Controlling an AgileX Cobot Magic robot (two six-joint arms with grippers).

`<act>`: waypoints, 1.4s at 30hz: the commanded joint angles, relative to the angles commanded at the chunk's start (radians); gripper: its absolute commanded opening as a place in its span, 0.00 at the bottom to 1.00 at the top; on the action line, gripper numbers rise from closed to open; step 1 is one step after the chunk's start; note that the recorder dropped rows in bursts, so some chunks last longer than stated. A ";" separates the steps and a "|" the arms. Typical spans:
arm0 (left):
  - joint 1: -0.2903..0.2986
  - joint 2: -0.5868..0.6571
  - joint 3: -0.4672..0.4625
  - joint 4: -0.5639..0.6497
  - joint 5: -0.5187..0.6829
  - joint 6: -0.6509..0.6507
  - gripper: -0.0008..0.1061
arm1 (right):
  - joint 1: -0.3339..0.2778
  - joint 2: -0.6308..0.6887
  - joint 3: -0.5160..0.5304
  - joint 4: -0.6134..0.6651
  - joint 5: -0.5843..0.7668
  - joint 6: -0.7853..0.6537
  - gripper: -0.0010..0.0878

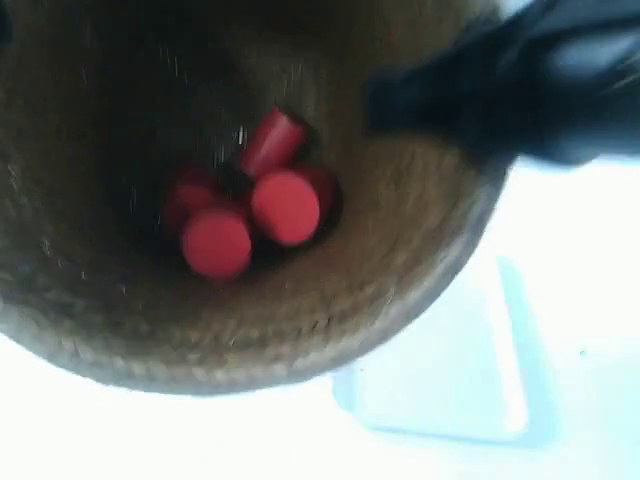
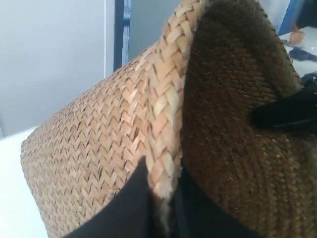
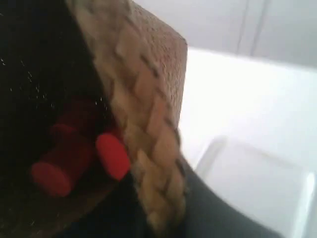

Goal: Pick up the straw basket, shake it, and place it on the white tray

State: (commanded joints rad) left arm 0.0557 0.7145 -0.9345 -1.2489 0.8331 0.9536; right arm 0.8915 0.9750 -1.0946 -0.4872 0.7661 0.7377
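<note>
Left wrist view: left pincer [image 2: 166, 203] clamps the straw basket [image 2: 99, 148] by its rim; right pincer [image 3: 158, 210] likewise, white tray [image 3: 252, 183] apart

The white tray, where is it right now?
In the exterior view the white tray shows at the lower right, partly hidden behind the rim of the straw basket.

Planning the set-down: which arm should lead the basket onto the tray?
Likely right. The right gripper pinches the basket rim with the tray in view beyond; the left gripper, also on the rim, shows no tray.
</note>
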 joint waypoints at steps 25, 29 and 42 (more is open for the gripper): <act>0.000 0.107 0.165 -0.068 -0.194 0.087 0.01 | 0.052 0.064 0.168 -0.584 0.026 0.405 0.01; -0.002 0.059 0.030 -0.121 -0.031 0.127 0.01 | 0.105 0.009 0.059 -0.321 0.070 0.207 0.01; -0.029 0.065 0.016 -0.066 -0.091 0.100 0.01 | 0.106 -0.016 0.080 -0.319 -0.008 0.235 0.01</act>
State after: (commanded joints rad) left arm 0.0267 0.7794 -0.9188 -1.3153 0.7420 1.0532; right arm 0.9978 0.9594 -1.0149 -0.8065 0.7580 0.9728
